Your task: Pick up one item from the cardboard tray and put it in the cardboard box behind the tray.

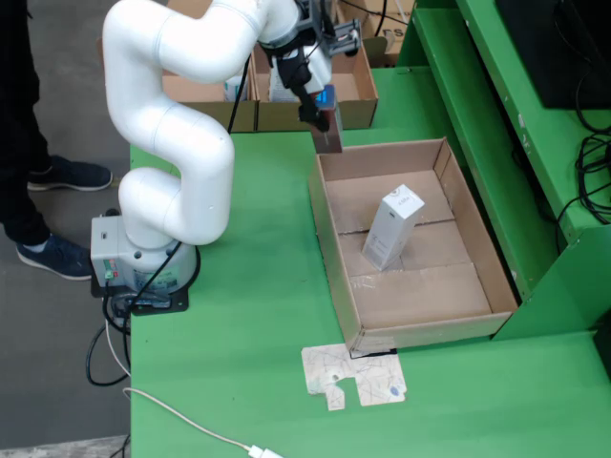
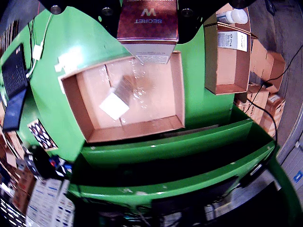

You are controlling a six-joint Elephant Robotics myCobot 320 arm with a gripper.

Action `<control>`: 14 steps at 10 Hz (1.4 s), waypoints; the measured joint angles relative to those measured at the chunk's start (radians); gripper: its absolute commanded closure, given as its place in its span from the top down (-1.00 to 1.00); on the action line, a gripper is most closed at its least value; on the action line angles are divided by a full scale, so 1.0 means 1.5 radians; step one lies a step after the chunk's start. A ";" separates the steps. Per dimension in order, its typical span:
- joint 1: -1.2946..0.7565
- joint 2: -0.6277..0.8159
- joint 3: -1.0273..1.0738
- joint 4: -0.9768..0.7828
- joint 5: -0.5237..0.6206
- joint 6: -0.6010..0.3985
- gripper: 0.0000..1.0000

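My gripper [image 1: 323, 113] is shut on a maroon carton [image 1: 327, 134] and holds it in the air over the far rim of the cardboard tray [image 1: 330, 239]. In the wrist view the maroon carton [image 2: 147, 28] fills the top, between the jaws of the gripper [image 2: 147, 8], above the edge of the tray [image 2: 177, 90]. A white carton [image 1: 393, 227] leans in the tray; it also shows in the wrist view [image 2: 115, 101]. The open cardboard box [image 1: 358, 91] stands behind the tray, just past the gripper.
A second cardboard box [image 1: 205, 100] stands beside the first. The arm's base [image 1: 143, 272] sits at the table's left edge. A printed paper scrap [image 1: 353, 377] lies in front of the tray. A raised green shelf [image 1: 506, 105] runs along the right. A person's legs [image 1: 33, 162] are at far left.
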 measured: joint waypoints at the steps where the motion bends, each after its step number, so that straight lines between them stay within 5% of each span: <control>1: 0.004 -0.016 0.000 0.034 0.000 -0.037 -1.00; 14: -0.028 -0.102 -0.001 0.098 0.124 -0.200 -1.00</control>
